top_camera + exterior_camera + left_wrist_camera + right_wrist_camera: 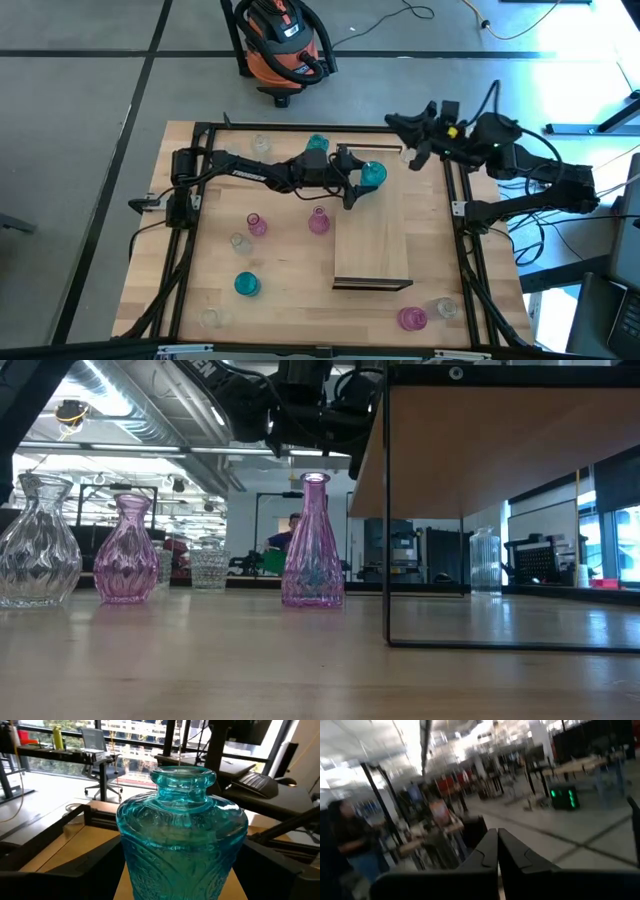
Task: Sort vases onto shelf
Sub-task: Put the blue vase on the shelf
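Embossed teal glass vase (182, 840) gripped by left end effector (362, 184) over smooth wood shelf (375, 235), right end effector (497, 851) closed, empty

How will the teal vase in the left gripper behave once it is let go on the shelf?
The teal vase is moulded glass, so probably rigid, breakable and slick against the left gripper. Its wide, squat body suggests it should stand steadily on the shelf; tipped over, it would likely roll.
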Available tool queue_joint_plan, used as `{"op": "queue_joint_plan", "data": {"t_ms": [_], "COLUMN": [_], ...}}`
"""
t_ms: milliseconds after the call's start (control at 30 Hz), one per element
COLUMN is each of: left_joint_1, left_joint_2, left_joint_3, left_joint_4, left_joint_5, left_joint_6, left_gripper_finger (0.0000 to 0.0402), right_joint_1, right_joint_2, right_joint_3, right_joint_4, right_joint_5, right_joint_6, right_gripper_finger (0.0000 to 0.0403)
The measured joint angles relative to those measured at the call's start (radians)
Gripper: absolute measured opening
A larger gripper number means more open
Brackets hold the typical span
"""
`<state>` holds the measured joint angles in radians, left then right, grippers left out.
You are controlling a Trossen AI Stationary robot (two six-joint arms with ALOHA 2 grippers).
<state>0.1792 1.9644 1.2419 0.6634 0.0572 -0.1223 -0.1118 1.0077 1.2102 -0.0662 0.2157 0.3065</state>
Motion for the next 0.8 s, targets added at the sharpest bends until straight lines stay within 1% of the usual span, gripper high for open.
{"op": "queue_joint_plan", "data": {"t_ms": [367,533,667,800], "left_joint_1": [-0.003,-0.003,-0.003,0.004], "left_joint_2": [0.0,0.0,0.0,0.0], "left_joint_3": [0.0,0.0,0.0,0.0], "left_joint_4": [0.075,0.07,0.077,0.07], "left_joint_5": [-0.003,-0.021,-0.001,0.008], "left_joint_6": [0.0,-0.002,0.0,0.007], "left_gripper_finger": [0.0328,0.0328,0.0328,0.0328], "right_joint_1": [0.0,0.0,0.0,0.0], "right_joint_2": [0.013,0.02,0.027,0.037], "right_joint_3": [0.0,0.0,0.0,0.0], "right_joint_4": [-0.278,-0.373,-0.417,-0.416], "right_joint_5": [0.0,0.0,0.0,0.0], "right_joint_6": [0.0,0.0,0.0,0.0], "right_gripper_finger": [0.0001,0.0001,0.0001,0.0001]}}
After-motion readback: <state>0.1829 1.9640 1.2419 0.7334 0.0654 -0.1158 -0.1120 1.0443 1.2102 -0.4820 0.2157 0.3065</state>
